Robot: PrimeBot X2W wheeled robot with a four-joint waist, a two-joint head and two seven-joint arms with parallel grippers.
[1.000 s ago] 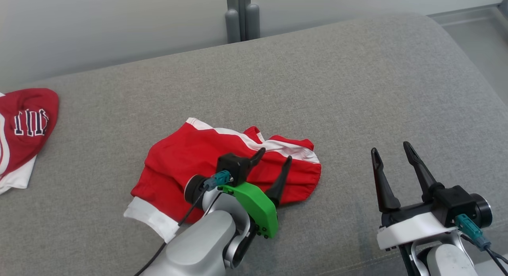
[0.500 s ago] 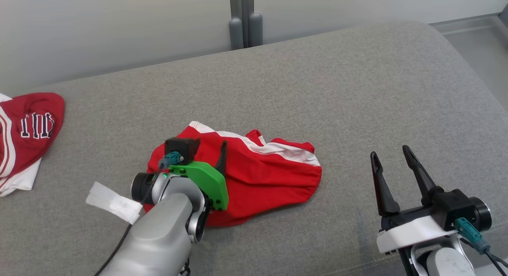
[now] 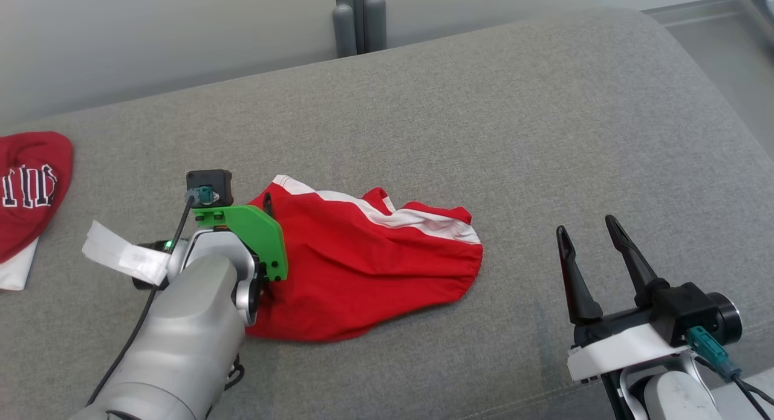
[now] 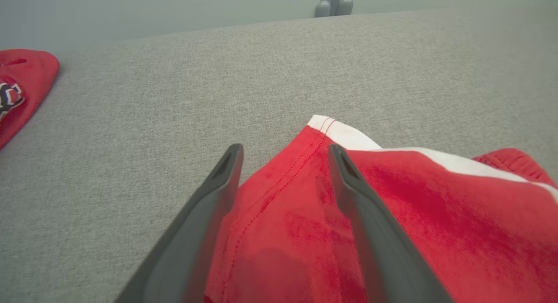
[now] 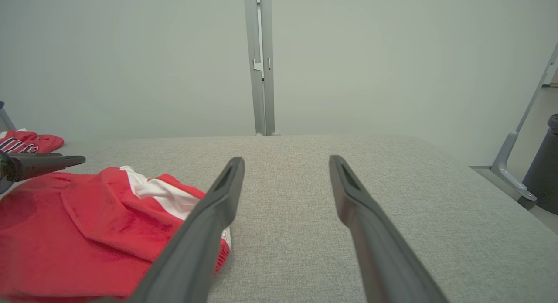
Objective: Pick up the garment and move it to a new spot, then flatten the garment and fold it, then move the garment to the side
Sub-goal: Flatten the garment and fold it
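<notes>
**Left gripper open at the garment's left end**

Closest to the robot are its two grippers. The left gripper (image 4: 283, 152) is open wide and holds nothing. The right gripper (image 3: 585, 228) is open wide too, and it is empty. It hangs over bare couch (image 3: 544, 136), well apart from the garment's right end.

The garment (image 3: 375, 269) is red with a white stripe. It lies bunched up on the couch, a bit left of the middle. Its long way runs left to right in front of the robot. The left gripper is at its left end. One finger is over the red cloth and the other is over the grey couch, so the stitched edge runs up between them. I cannot tell if the tips touch the cloth. The left arm is much nearer, so I think it should make the grab, by going down and closing on that edge.

Further off, at the far left, lies another red top (image 3: 30, 184). Behind the couch stands a grey post (image 3: 354, 15).
</notes>
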